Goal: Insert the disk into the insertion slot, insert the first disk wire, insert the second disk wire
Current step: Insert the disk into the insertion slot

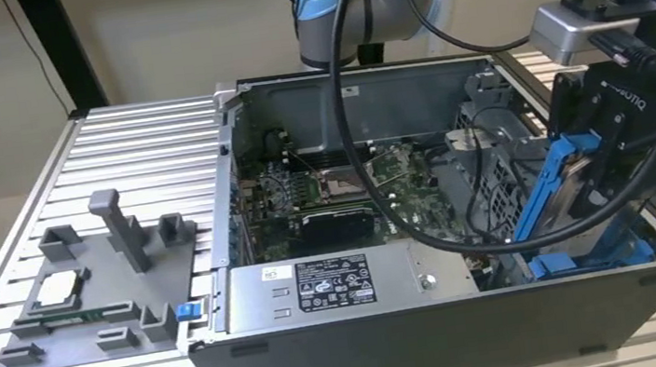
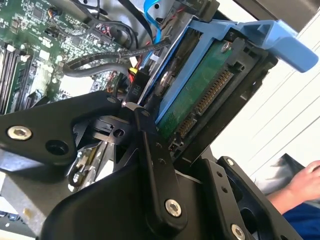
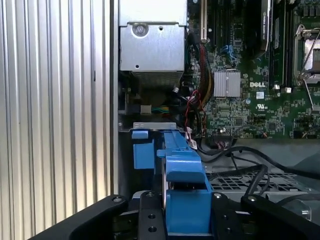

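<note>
Plainly the jaws are clenched on the disk [image 1: 567, 187], held tilted above the insertion slot [image 1: 588, 259]; it is not yet seated, and both wires are left.

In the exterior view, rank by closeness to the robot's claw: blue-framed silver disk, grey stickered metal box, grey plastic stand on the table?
From the gripper:
1. Blue-framed silver disk, held in it, exterior view's right.
2. Grey stickered metal box, middle of the case front.
3. Grey plastic stand, exterior view's far left.
</note>
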Controlling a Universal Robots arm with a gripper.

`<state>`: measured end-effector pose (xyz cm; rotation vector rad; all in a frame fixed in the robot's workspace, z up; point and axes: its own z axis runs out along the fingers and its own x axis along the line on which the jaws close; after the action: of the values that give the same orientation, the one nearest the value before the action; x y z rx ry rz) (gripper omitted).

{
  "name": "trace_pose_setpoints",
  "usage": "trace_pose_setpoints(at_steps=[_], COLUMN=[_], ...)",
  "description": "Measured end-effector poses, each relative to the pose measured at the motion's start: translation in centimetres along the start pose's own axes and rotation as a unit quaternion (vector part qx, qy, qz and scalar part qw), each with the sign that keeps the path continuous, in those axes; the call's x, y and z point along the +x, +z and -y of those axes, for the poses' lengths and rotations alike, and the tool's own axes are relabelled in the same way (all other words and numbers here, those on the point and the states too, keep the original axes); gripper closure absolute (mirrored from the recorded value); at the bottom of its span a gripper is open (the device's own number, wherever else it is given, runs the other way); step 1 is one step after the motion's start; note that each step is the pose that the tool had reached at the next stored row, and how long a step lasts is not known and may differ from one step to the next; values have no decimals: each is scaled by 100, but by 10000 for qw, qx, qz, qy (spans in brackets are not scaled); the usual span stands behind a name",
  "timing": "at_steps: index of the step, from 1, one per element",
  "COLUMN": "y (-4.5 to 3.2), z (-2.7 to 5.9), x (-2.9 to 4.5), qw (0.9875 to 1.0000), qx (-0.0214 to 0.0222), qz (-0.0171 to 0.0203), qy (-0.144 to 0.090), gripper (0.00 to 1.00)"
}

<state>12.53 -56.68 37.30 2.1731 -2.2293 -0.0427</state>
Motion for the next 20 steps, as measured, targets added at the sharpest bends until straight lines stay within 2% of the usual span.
trace_pose_setpoints(at_steps=[3, 20], y=[43, 45], z=[2, 2], x=[0, 0], qw=[10000, 10000], qx=[0, 0], qz=[1, 0], qy=[0, 0], gripper=[100, 100])
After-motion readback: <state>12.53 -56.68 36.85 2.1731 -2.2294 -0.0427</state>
